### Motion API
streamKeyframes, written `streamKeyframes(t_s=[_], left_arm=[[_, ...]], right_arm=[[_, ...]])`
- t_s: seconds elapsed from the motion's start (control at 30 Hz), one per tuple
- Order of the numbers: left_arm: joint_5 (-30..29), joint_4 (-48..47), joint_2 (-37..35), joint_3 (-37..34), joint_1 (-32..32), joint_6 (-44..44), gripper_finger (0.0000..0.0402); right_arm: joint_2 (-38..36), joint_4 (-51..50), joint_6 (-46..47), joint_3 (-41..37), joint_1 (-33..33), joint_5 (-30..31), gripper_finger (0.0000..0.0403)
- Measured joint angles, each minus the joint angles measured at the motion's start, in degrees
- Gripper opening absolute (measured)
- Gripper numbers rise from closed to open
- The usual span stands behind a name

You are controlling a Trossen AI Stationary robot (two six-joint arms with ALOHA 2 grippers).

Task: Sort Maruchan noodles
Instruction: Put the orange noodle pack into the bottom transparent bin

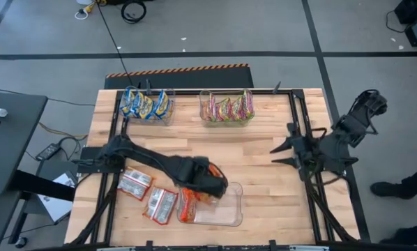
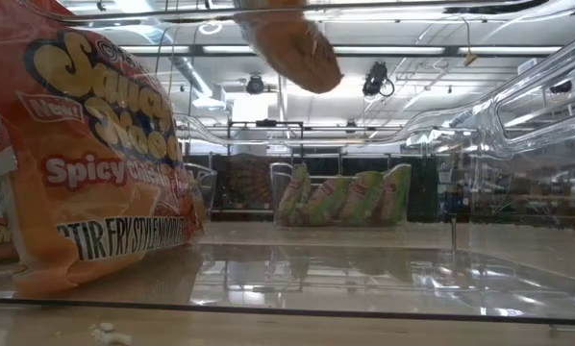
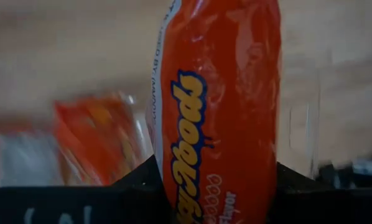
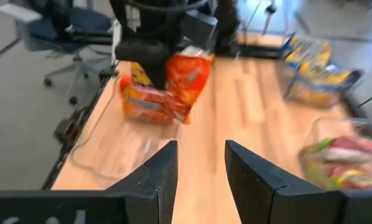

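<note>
We see an orange noodle packet (image 3: 220, 112) pinched in the left pincer (image 1: 210, 183) above the clear bin (image 1: 231, 206) at the desk's (image 1: 264, 167) front, where another packet (image 2: 86, 144) already stands. The right pincer (image 4: 198, 168) moves, spread, at the desk's right edge.

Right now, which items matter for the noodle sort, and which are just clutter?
Job:
left gripper holding an orange packet
two loose packets
blue packets
green packets
near clear bin

Not job:
right gripper, empty
grey side table
floor cables
</note>
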Motion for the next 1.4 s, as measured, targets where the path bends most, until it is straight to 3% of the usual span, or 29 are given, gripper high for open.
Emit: streamKeyframes(t_s=[0.17,0.4,0.63,0.97,1.4], left_arm=[[3.2,5.0,2.1,0.0,-4.6,-10.7,0.0135],[-5.5,-3.2,5.3,0.0,-8.2,-27.0,0.0135],[-6.6,-0.3,8.6,0.0,-6.8,-26.1,0.0135],[2.5,-7.8,10.3,0.0,-5.7,-25.1,0.014],[5.0,-10.1,13.3,0.0,-5.0,-21.5,0.0149]], right_arm=[[-0.1,0.1,3.9,-3.9,1.0,-1.1,0.0138],[0.1,0.8,4.5,-7.7,0.7,-1.2,0.0138],[0.8,1.1,6.8,-7.9,-1.5,-1.1,0.0138],[0.9,1.1,8.0,-7.9,-3.4,-1.1,0.0138],[0.9,1.1,7.0,-7.9,-4.4,-1.5,0.0138]])
